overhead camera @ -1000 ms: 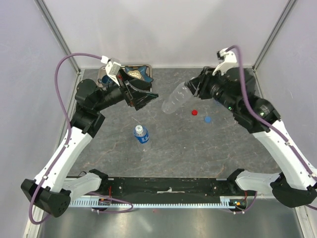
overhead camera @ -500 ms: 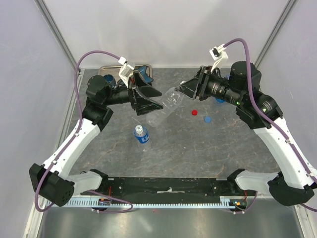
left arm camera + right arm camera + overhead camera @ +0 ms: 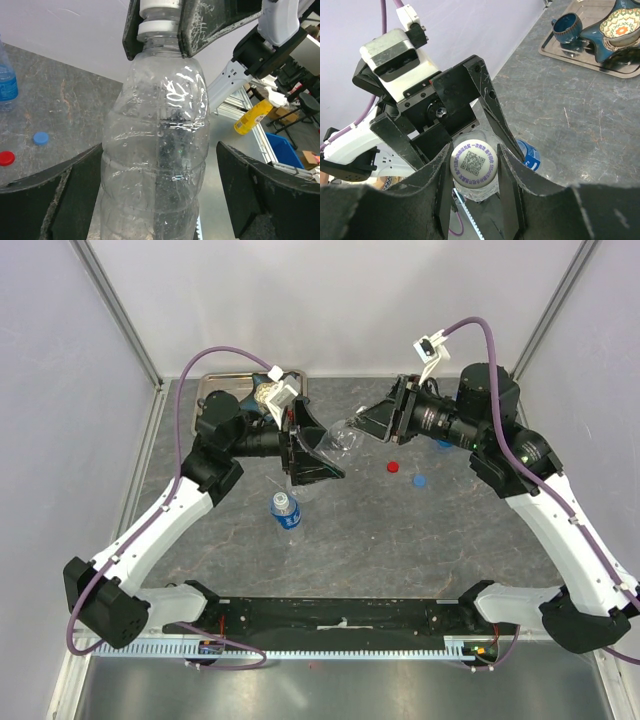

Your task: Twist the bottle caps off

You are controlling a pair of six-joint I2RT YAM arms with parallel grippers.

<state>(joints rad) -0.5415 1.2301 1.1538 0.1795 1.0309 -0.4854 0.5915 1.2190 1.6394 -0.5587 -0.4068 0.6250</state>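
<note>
Arms swung inward. Right jaws clenched on white round plastic cap (image 3: pixel 474 162) of clear plastic bottle (image 3: pixel 155 150), aloft at 12 o'clock over counter (image 3: pixel 400 530); left jaws released, straddling body, needed square clamp before twist.

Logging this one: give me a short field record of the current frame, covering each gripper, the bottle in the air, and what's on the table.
right gripper: shut on white cap of the clear bottle, held off the table
left gripper: open, fingers either side of the bottle's body, not touching
loose caps on table: red cap, blue cap
other bottle: blue-labelled bottle, upright on table
</note>
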